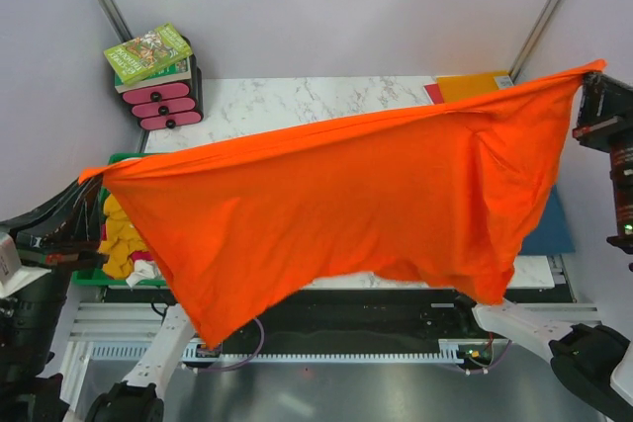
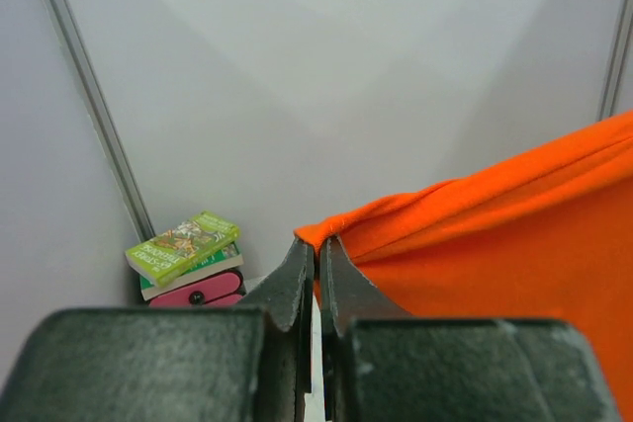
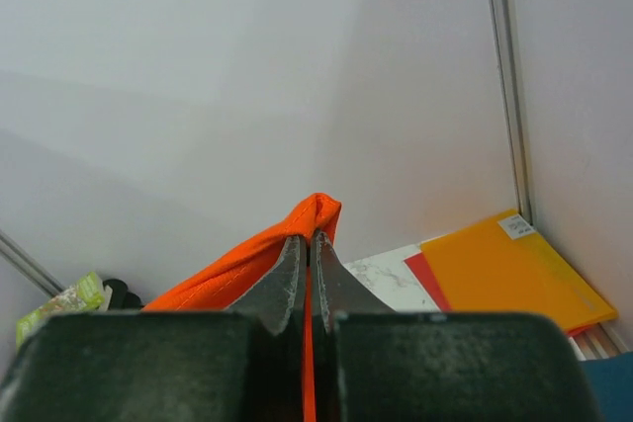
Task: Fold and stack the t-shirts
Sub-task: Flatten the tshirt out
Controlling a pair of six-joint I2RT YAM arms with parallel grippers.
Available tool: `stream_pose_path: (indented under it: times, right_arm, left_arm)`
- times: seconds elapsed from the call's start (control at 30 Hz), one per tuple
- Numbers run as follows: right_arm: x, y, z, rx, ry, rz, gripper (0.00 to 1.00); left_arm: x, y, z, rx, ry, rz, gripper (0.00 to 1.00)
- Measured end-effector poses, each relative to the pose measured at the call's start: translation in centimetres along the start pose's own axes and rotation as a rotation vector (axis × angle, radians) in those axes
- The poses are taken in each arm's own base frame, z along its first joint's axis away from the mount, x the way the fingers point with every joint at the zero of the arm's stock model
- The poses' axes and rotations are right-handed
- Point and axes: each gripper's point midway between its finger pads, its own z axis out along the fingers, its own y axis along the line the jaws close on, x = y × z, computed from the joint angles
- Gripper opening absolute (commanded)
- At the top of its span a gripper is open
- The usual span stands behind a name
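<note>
One orange t-shirt (image 1: 346, 205), left hand (image 2: 316, 246), right hand (image 3: 309, 241) gripping

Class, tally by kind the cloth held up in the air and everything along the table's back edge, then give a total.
Orange t-shirt: 1
Books: 2
Pink drawer unit: 1
Folders: 2, the orange folder and the red folder
Total: 6
</note>
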Motion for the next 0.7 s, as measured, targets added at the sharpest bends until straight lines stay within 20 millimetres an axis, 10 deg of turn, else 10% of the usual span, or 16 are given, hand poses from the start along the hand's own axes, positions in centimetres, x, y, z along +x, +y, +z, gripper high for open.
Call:
stream_pose_path:
  times: [0.23, 0.47, 0.7]
  right_arm:
    - [10.1, -1.2, 3.7, 0.123, 0.155, -0.135, 0.00]
    - [28.0, -4.5, 8.7, 0.291, 0.395, -0.343, 0.00]
    - [46.8, -9.8, 14.4, 0.446, 0.655, -0.488, 0.00]
  left_arm:
    - [7.4, 0.8, 4.0, -0.011, 0.176, -0.006, 0.02]
    - [30.9, -0.6, 10.7, 0.065, 0.642, -0.032, 0.02]
    - [52.9, -2.5, 10.1, 0.124, 1.110, -0.076, 0.02]
